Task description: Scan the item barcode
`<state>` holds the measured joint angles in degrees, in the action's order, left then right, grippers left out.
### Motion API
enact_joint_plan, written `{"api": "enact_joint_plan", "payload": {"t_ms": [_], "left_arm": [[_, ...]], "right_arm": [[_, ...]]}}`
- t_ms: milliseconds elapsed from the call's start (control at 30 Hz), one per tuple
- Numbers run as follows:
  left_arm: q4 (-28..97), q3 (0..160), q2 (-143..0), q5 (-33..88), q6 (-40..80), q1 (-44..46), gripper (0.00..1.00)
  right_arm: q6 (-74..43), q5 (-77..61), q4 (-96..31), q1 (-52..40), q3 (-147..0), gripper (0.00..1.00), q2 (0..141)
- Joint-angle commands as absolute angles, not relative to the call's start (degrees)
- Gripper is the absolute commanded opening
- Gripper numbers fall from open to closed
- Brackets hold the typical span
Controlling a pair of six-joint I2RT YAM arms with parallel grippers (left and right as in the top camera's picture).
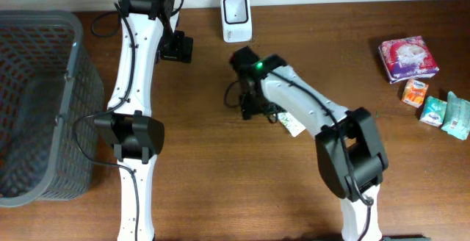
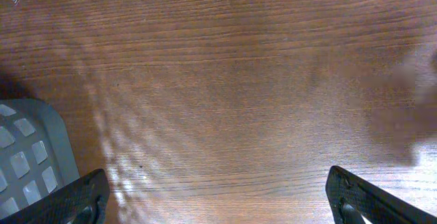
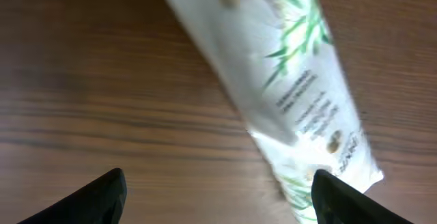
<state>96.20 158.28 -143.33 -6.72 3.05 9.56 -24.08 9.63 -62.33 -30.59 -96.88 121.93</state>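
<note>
The item is a white packet (image 3: 300,80) with green leaf print, lying flat on the wooden table; in the overhead view only its end (image 1: 292,124) shows beside the right arm. My right gripper (image 3: 222,200) hovers over it, open. The packet runs diagonally past the right finger (image 3: 341,200), and bare wood fills most of the gap. From above, that gripper (image 1: 252,107) is just below the white barcode scanner (image 1: 236,18) standing at the table's back edge. My left gripper (image 1: 178,48) is left of the scanner, open over bare wood (image 2: 218,200).
A grey mesh basket (image 1: 44,101) fills the left side; its corner (image 2: 27,156) shows in the left wrist view. At the right lie a pink pack (image 1: 408,57), a small orange box (image 1: 415,92) and teal packets (image 1: 446,113).
</note>
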Motion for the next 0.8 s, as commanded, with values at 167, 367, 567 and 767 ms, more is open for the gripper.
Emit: {"api": "enact_joint_plan", "payload": {"t_ms": [167, 367, 567, 767], "left_arm": [[96.1, 159.6, -142.7, -7.4, 3.0, 9.7, 0.99], [96.1, 159.6, -142.7, -7.3, 3.0, 9.7, 0.99], [96.1, 159.6, -142.7, -7.3, 3.0, 9.7, 0.99], [96.1, 159.6, -142.7, -7.3, 3.0, 9.7, 0.99]], "right_arm": [[-26.4, 12.5, -59.6, -31.2, -97.9, 0.99, 122.2], [-26.4, 12.5, -59.6, -31.2, -97.9, 0.99, 122.2], [-26.4, 12.5, -59.2, -31.3, -97.9, 0.52, 122.2], [-25.4, 14.7, -57.4, -35.1, -97.9, 0.62, 122.2]]}}
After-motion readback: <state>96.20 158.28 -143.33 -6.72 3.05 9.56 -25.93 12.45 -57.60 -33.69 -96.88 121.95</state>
